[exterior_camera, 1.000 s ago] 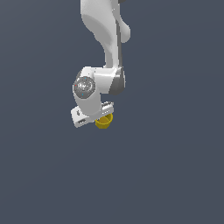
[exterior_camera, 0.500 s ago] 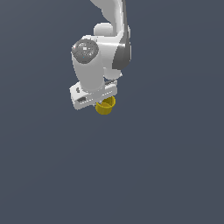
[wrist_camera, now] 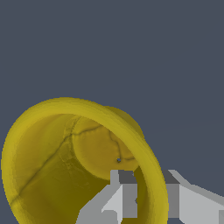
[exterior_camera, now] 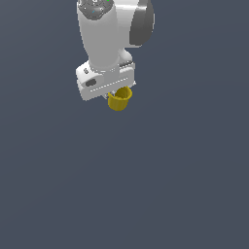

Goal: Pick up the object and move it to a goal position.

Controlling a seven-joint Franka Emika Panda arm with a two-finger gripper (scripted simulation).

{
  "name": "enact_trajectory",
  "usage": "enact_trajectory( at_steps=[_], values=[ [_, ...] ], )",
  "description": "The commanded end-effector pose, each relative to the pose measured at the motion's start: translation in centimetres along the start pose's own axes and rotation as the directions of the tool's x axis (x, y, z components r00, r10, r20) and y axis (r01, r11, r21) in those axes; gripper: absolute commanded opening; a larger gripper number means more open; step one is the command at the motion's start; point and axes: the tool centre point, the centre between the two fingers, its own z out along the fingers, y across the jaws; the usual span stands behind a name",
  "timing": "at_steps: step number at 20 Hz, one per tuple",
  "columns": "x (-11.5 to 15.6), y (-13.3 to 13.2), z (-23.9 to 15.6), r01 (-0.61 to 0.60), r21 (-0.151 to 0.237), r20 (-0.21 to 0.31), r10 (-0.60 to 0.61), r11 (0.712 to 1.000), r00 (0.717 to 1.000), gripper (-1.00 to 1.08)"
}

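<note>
Flat, even simulator light, moderately bright; both views sharp, no blur or glare. Soft shading darkens the arm (exterior_camera: pixel 109 34) underside and the cup (wrist_camera: pixel 83 162) interior. Edges jagged.

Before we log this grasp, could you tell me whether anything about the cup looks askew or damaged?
The yellow cup hangs tilted from the tool, which pinches its wall: one finger inside, one outside. Dark crack-like lines cross its inner surface in the wrist view; whether they are damage or just texture is unclear.
</note>
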Motion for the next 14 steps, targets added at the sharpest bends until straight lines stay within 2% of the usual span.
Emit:
enact_trajectory(
  at_steps=[1, 7, 14],
  values=[
    [-0.7, -0.5, -1.4, 0.000, 0.000, -0.001, 0.000, 1.000, 1.000, -1.00],
    [-1.4, -1.2, -3.1, 0.000, 0.000, -0.001, 0.000, 1.000, 1.000, -1.00],
    [-1.2, -1.0, -2.9, 0.000, 0.000, -0.001, 0.000, 1.000, 1.000, -1.00]
  ],
)
